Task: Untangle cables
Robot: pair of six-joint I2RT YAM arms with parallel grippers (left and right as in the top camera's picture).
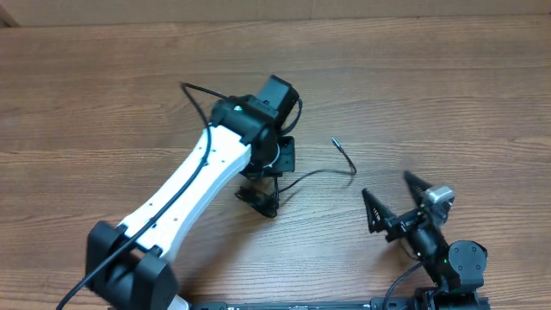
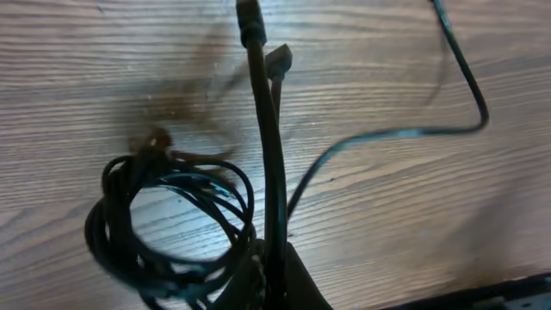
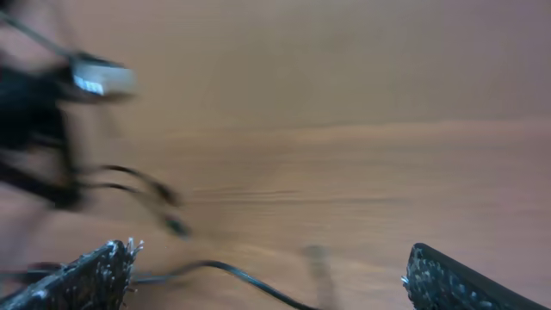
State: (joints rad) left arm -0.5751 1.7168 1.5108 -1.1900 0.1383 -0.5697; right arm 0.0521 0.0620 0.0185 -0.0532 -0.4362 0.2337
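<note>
left gripper point(image 1: 258, 198): closed, seemingly pinching one of the cables point(image 2: 272, 164) | right gripper point(image 1: 392, 205): wide open, empty, near front-right corner | cables: table point(image 1: 448, 77) centre, mostly bunched, one end trailing toward right edge | progress: early, tangle remains

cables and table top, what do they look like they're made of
Cables: black rubbery or plastic sheath by the look, with a slight sheen, bending in loose loops. Table: brown wood grain, matte; whether solid wood or laminate, I cannot tell.
</note>
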